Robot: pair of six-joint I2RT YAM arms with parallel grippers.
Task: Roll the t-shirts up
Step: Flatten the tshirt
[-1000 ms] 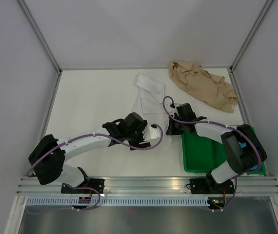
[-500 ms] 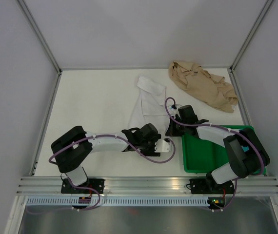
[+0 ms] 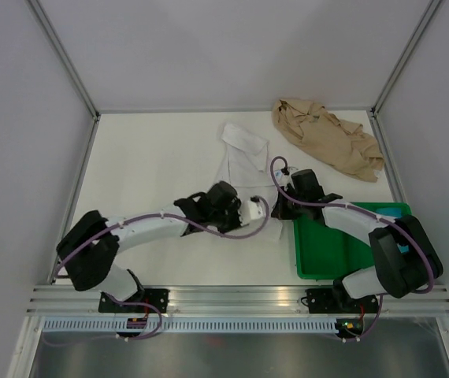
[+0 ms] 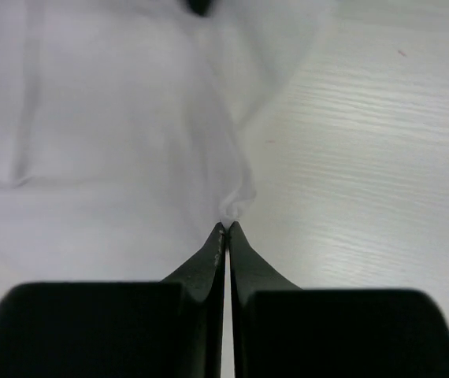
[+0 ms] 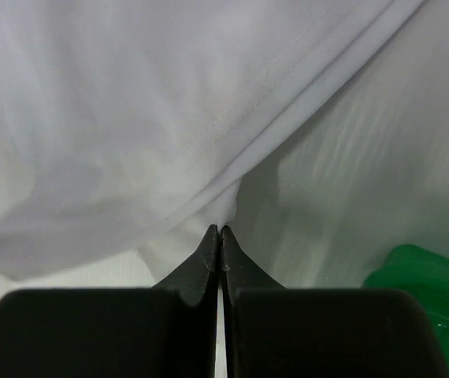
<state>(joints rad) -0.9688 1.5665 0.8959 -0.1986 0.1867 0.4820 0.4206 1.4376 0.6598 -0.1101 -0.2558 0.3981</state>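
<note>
The white t-shirt (image 3: 244,161) at centre was plain; the tan t-shirt (image 3: 327,138), upper right, was plain too. The tray (image 3: 331,250), lower right, was bright green. The table (image 4: 366,157) was white, faintly grained. The left arm (image 3: 150,227) was white and black, its cable (image 3: 236,235) purple.

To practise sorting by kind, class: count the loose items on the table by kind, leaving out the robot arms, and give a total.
T-shirts: 2 (white t-shirt, tan t-shirt)
Trays: 1 (green tray)
Total: 3
</note>
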